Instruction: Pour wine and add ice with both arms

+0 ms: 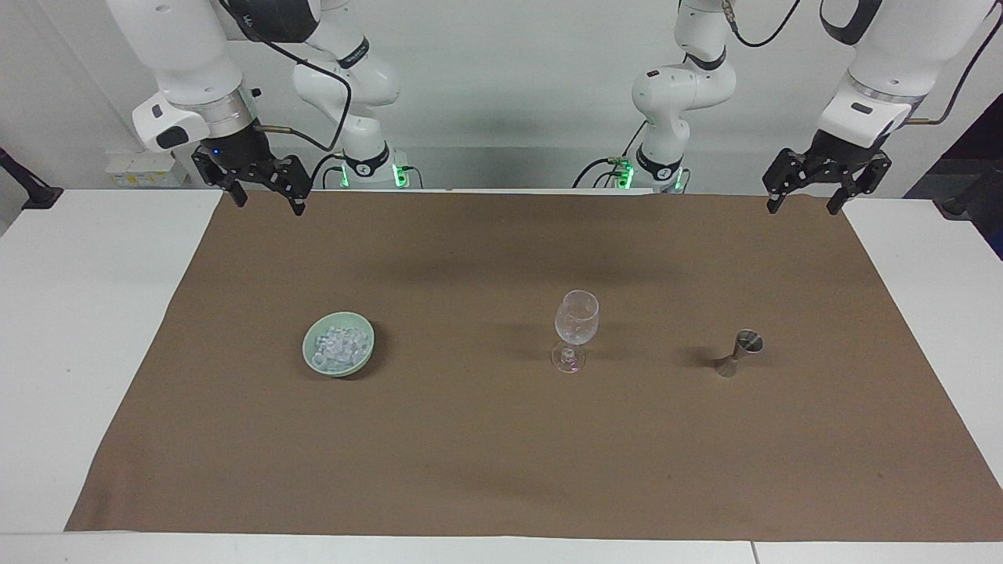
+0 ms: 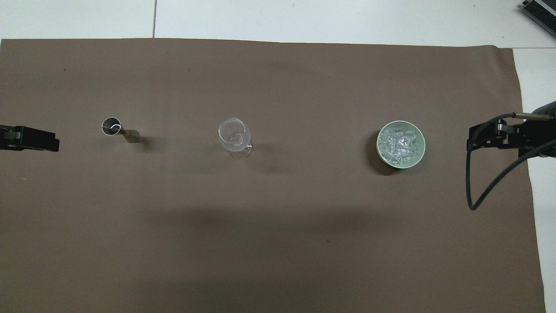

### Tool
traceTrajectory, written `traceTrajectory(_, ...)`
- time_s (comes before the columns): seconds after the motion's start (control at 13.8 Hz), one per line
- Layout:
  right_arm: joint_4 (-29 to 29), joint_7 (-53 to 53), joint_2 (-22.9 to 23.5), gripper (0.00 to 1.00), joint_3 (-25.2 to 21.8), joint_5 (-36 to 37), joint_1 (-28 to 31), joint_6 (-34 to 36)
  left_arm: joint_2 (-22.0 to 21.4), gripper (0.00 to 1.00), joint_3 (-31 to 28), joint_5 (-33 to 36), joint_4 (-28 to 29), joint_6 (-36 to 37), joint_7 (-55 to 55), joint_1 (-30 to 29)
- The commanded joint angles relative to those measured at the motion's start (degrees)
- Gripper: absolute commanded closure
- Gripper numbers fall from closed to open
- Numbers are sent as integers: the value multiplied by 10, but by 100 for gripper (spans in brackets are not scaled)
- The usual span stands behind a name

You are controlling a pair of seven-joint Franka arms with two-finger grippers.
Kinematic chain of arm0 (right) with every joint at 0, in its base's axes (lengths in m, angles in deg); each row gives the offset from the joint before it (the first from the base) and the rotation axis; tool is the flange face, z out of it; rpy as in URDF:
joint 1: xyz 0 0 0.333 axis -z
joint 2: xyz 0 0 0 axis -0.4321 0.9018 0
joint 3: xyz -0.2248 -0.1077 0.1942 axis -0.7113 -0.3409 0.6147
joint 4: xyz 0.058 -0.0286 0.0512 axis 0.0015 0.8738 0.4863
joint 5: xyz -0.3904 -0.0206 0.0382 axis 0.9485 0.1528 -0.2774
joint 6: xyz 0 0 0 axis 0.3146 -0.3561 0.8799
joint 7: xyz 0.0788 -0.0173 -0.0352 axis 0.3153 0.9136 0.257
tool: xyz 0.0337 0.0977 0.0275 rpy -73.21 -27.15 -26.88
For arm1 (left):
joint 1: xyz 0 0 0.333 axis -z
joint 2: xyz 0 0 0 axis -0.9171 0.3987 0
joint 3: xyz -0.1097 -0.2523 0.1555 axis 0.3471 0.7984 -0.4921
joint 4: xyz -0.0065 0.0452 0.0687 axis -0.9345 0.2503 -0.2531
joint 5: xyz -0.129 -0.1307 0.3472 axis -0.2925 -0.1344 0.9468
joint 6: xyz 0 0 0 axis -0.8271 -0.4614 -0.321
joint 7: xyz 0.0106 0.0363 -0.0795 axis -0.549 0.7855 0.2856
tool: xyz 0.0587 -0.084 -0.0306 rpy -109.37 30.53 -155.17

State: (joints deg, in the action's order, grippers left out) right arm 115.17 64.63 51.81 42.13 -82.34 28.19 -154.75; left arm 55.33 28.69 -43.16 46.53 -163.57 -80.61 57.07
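A pale green bowl [image 1: 308, 350] [image 2: 402, 164] stands on the brown cloth toward the right arm's end, filled with ice [image 1: 339, 345] [image 2: 399, 141]. A clear stemmed glass [image 1: 576, 325] [image 2: 235, 135] stands upright and empty at the middle. A small metal measuring cup [image 1: 741, 352] [image 2: 116, 128] stands toward the left arm's end. My left gripper [image 1: 803, 208] [image 2: 43, 140] hangs open and empty over the cloth's edge near its base. My right gripper [image 1: 269, 204] [image 2: 478, 140] hangs open and empty over the cloth's right edge. Both arms wait.
The brown cloth [image 1: 486, 454] covers most of the white table [image 1: 70, 329]. A black cable [image 2: 482, 191] loops down from the right gripper. A dark device [image 2: 541, 11] lies at the table's corner farthest from the robots, at the right arm's end.
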Motion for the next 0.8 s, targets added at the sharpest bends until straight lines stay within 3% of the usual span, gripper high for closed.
traceTrajectory(0.0, -2, -22, 2, 0, 3, -9, 8, -2, -5, 0, -1, -3, -3, 8, 0, -2)
traceTrajectory(0.73, -5, -53, 5, 0, 3, -9, 8, -23, -5, 0, -1, -2, -3, 8, 0, -2)
